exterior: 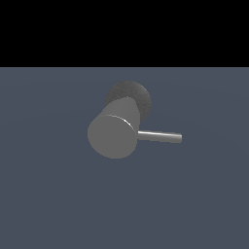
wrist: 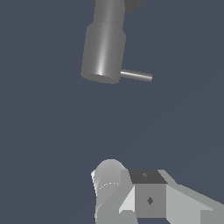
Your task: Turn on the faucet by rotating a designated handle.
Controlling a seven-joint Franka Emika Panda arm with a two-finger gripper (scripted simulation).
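Note:
The faucet (exterior: 113, 135) is a thick matte grey cylinder with its flat round end face turned toward the exterior camera, on a dark speckled round base (exterior: 136, 95). The handle (exterior: 160, 136), a thin shiny rod, sticks out sideways toward the exterior view's right. In the wrist view the faucet (wrist: 103, 48) and its handle (wrist: 136, 75) lie well ahead of my gripper (wrist: 127, 186), with a wide stretch of bare floor between. Only white and grey parts of the gripper show at the frame's edge, touching nothing. The exterior view does not show the gripper.
A flat blue-grey floor (exterior: 194, 194) surrounds the faucet on all sides. A black band fills the exterior view above the floor's far edge. No other objects show.

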